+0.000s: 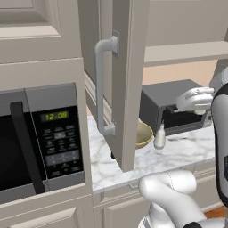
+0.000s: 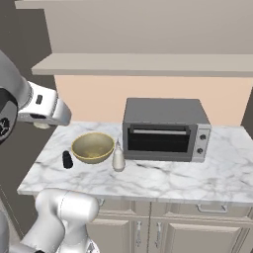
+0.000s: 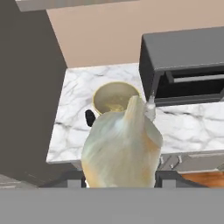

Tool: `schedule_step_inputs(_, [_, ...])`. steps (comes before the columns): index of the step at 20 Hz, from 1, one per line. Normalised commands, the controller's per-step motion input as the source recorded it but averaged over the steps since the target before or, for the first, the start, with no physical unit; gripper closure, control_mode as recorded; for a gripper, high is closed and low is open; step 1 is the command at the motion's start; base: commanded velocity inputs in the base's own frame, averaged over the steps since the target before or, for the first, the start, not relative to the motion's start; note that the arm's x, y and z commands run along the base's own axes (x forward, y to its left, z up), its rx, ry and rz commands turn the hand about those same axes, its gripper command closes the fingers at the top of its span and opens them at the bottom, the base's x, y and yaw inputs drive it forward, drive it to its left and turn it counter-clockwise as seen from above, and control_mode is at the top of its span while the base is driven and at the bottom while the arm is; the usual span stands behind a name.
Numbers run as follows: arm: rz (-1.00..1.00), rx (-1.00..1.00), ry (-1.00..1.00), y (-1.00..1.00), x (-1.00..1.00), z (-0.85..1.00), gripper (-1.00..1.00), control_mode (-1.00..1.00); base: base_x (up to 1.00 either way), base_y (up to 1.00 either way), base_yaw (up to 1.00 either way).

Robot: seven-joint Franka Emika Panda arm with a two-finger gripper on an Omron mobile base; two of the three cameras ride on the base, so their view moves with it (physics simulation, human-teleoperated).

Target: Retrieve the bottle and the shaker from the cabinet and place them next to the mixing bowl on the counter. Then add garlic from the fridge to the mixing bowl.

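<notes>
Garlic bulb (image 3: 121, 146) fills the hand view's lower centre, clamped in the gripper (image 3: 120, 181), whose white wrist hangs at upper left above the counter (image 2: 163, 180). Beyond stand shaker (image 2: 67, 159), mixing bowl (image 2: 92, 147), bottle (image 2: 118, 157) and toaster oven (image 2: 165, 129).

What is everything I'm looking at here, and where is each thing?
garlic: one, whitish with tan streaks, held in the tool, above the counter's left end
mixing bowl: one, golden brass, on the counter left of the toaster oven
bottle: one, whitish, upright just right of the bowl
shaker: one, black, left of the bowl
toaster oven: one, grey, at the back of the counter
counter: one, white marble
microwave: one, black-fronted, at the left
cabinet: one, beige, door open
tool: one, dark, shut on garlic
</notes>
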Motion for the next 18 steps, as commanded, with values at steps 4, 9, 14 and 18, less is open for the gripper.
schedule_step_inputs(4, [0.00,0.01,0.07,0.16,-0.07,-0.79,1.00,-1.00,0.00,0.00,0.00])
schedule_step_inputs(9, [-0.02,-0.04,0.30,0.56,0.42,-0.85,1.00,-1.00,0.00,0.00,0.00])
schedule_step_inputs(14, [-0.02,-0.03,0.24,0.10,0.99,-0.29,1.00,-1.00,0.00,0.00,0.00])
schedule_step_inputs(18, [0.02,0.00,0.04,-0.06,1.00,0.00,1.00,-1.00,0.00,0.00,0.00])
